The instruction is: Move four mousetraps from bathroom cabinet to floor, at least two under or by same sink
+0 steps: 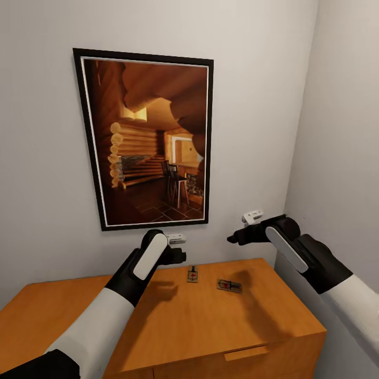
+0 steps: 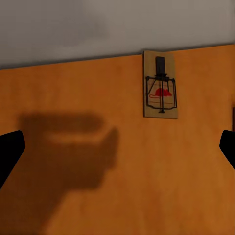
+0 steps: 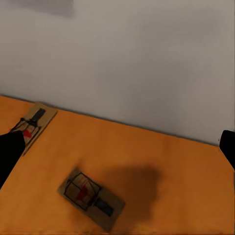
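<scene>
Hovering above the flat top of the orange-brown cabinet (image 1: pixel 173 321), the robot's two arms frame a pair of mousetraps lying near the back edge, below a framed picture of a log-cabin interior (image 1: pixel 150 139) on the grey wall (image 1: pixel 42 158). In the head view the left end effector (image 1: pixel 176 251) sits at lower centre of the frame, just left of the rear mousetrap (image 1: pixel 192 273); the right end effector (image 1: pixel 239 237) hangs at centre right, above and slightly right of the front mousetrap (image 1: pixel 229 286). Both wrist views show the dark fingertips (image 2: pixel 10 152) spread to the frame's opposite edges with nothing between them, so both end effectors are parted and empty.

The rear mousetrap, in the upper right of the left wrist view (image 2: pixel 160 84), lies flat with its long axis running toward the wall, its dark end nearest the wall and the red bait patch mid-board. The front mousetrap, in the lower left of the right wrist view (image 3: pixel 91 198), lies askew, its long axis diagonal to the cabinet's back edge; the other shows at that view's left edge (image 3: pixel 33 122).

The step in hand appears to be the first pick from the surface. Doing it well would likely mean centring each trap between the fingers, turning the wrist so the fingers close across the short sides of the board, and descending straight, since such thin boards offer little edge to pinch. Two traps are visible here.
</scene>
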Available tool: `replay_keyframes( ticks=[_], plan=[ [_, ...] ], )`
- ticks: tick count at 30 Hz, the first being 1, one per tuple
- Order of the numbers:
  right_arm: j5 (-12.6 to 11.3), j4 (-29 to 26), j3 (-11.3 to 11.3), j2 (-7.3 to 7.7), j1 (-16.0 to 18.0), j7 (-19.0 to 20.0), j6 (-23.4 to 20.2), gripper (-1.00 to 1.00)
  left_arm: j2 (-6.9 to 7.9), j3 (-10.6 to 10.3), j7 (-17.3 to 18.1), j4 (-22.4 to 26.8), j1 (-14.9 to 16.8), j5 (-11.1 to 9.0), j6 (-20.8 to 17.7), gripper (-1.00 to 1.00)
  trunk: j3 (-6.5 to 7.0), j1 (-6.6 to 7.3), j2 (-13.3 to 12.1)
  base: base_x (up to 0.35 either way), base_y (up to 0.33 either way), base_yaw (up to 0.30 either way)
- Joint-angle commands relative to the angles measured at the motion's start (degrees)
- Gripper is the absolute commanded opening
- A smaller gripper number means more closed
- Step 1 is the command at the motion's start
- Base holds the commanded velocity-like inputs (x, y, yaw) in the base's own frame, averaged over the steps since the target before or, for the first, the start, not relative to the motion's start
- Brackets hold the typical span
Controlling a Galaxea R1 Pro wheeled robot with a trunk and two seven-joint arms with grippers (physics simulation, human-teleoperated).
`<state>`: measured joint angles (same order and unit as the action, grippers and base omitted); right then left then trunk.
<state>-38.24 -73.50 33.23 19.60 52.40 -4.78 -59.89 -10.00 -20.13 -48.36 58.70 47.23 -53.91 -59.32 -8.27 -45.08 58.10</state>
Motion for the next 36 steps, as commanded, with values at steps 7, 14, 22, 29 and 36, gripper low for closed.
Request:
replay_keyframes(
  ticks=[7,14,22,29,36],
  plan=[
    [-2.61,-0.46,3.73,2.15,-1.53,-0.49,-0.11,1.0,0.0,-0.08,-0.59,0.01,0.06,-0.51,-0.1,1.0,-0.09,-0.01,0.07,0.0,0.0,0.0],
    [-3.5,-0.55,6.42,3.16,-2.61,-0.49,-0.11,1.0,0.0,-0.09,-0.59,-0.02,0.06,-0.5,-0.1,1.0,-0.09,-0.01,0.07,0.0,0.0,0.0],
    [-3.78,-0.24,9.1,3.89,-3.6,-0.49,-0.11,1.0,0.0,-0.09,-0.59,-0.06,0.06,-0.54,-0.14,1.0,-0.09,-0.01,0.07,0.0,0.0,0.0],
    [-3.78,-0.18,11.41,4.68,-5.19,-0.49,-0.11,1.0,0.0,-0.09,-0.59,-0.08,0.06,-0.57,-0.17,1.0,-0.09,-0.01,0.07,0.0,0.0,0.0],
    [-3.78,-0.16,13.16,5.91,-5.72,-0.49,-0.11,1.0,0.0,-0.09,-0.58,-0.08,0.06,-0.58,-0.18,1.0,-0.09,-0.01,0.07,0.0,0.0,0.0]
  ],
)
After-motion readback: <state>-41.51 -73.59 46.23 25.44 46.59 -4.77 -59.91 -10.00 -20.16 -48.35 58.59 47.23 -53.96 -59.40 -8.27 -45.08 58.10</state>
